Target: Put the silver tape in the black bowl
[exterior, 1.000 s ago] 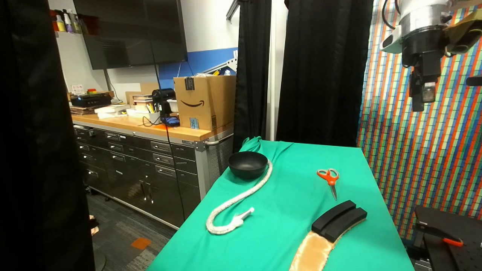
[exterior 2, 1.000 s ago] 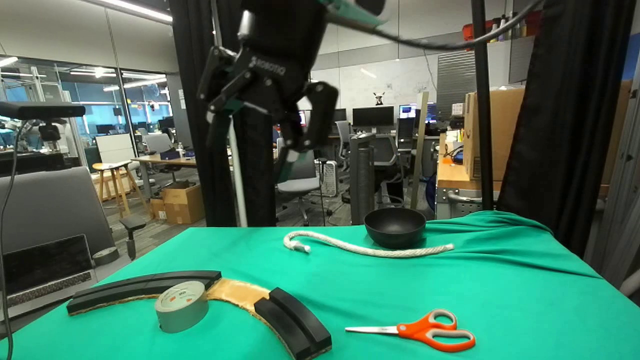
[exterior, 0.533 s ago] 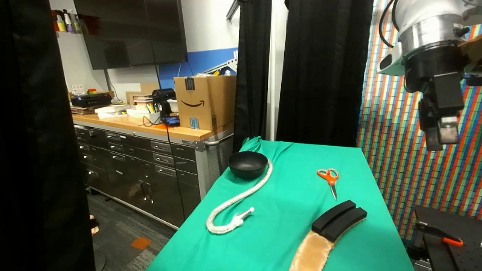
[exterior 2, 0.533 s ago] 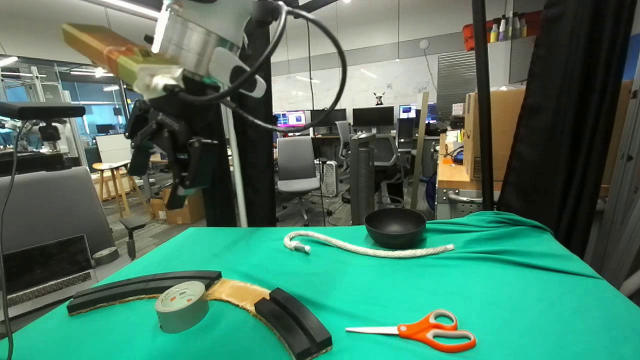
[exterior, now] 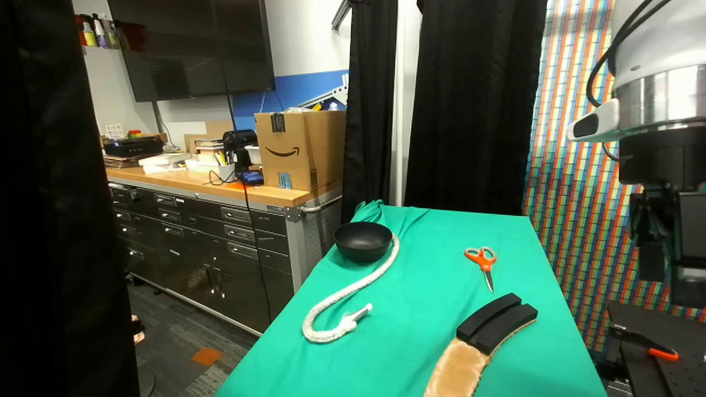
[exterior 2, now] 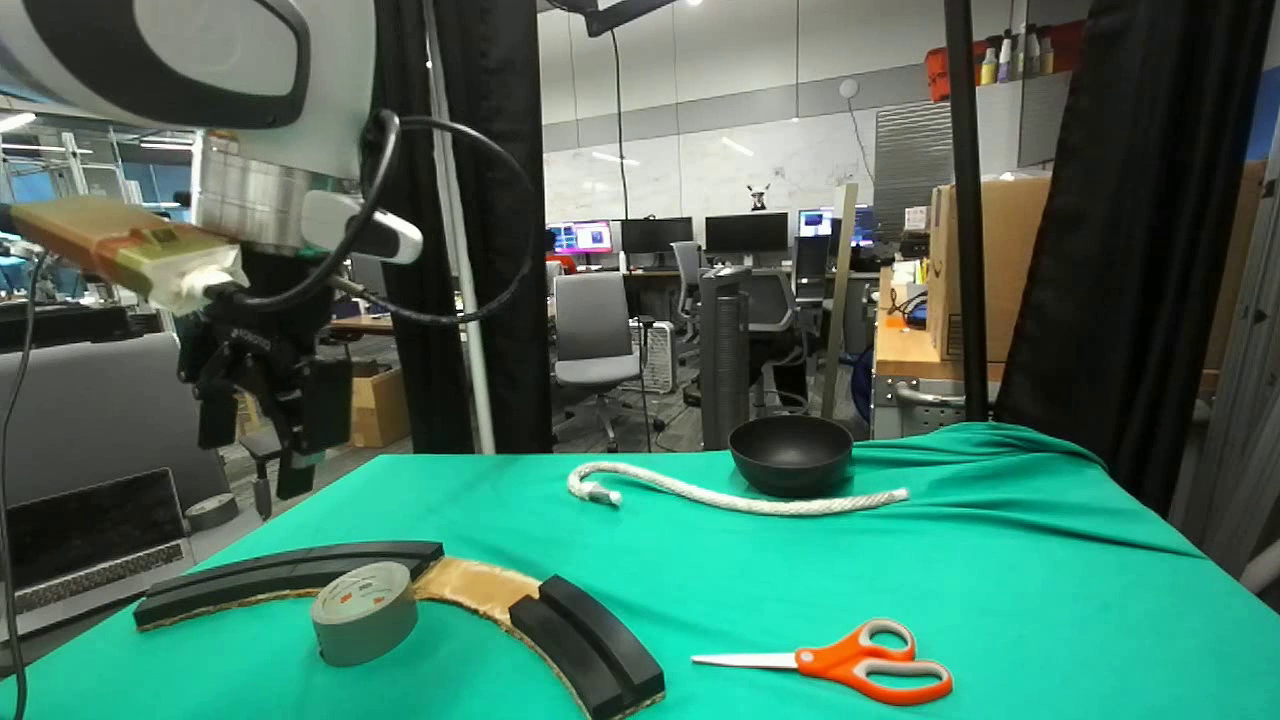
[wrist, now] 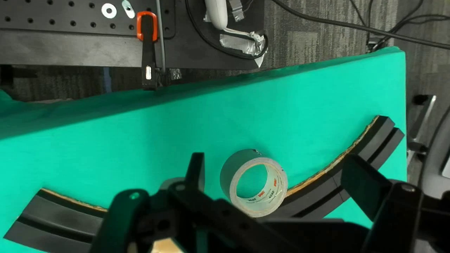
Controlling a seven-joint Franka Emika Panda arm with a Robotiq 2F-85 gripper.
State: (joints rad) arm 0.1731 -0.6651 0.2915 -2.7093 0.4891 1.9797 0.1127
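The silver tape (exterior 2: 365,625) is a grey roll lying flat on the green cloth, against the inner side of a curved black strip. The wrist view shows the tape (wrist: 230,172) below my gripper, in the gap between the fingers. The black bowl (exterior: 363,245) stands upright at the far side of the table, and it also shows in an exterior view (exterior 2: 790,460). My gripper (exterior 2: 258,450) is open and empty, up in the air above the tape's end of the table. It also shows at the right edge of an exterior view (exterior: 668,275), where the tape is out of view.
The curved black strip (exterior 2: 590,645) has a tan middle section (exterior 2: 480,585). A white rope (exterior 2: 690,490) curls in front of the bowl. Orange scissors (exterior 2: 850,660) lie on the cloth. A dark side table with an orange-tipped clamp (wrist: 147,45) stands beside the table edge.
My gripper has come down and swung across to the tape's end of the table, moving left in one exterior picture and right in another. It stays open. The tape and bowl have not moved.
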